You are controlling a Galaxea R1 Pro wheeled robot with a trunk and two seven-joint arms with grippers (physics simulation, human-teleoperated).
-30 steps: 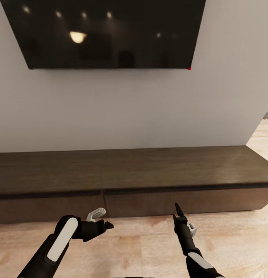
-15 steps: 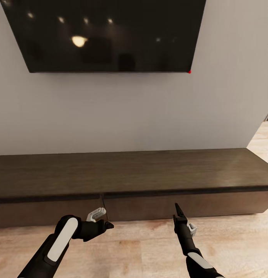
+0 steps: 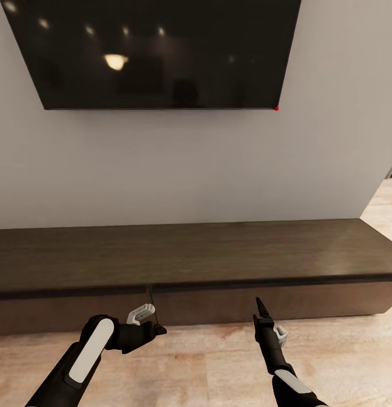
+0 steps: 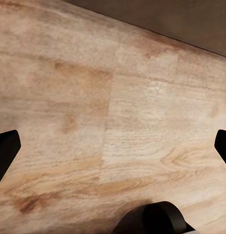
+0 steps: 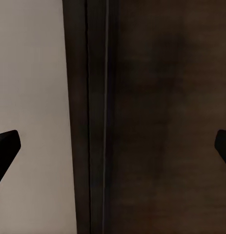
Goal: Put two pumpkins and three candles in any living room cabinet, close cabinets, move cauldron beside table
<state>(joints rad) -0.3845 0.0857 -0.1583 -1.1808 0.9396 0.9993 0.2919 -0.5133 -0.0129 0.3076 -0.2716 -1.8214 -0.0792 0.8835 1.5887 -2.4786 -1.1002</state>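
Robot facing the closed cabinet under a wall-mounted TV.

The long dark-brown cabinet runs along the wall, its drawer fronts flush. The left hand hangs over the wood floor, fingers spread wide and empty. The right hand points at a drawer front, its fingers likewise spread, holding nothing.

Dark wall-mounted television, pale wall, wooden floor
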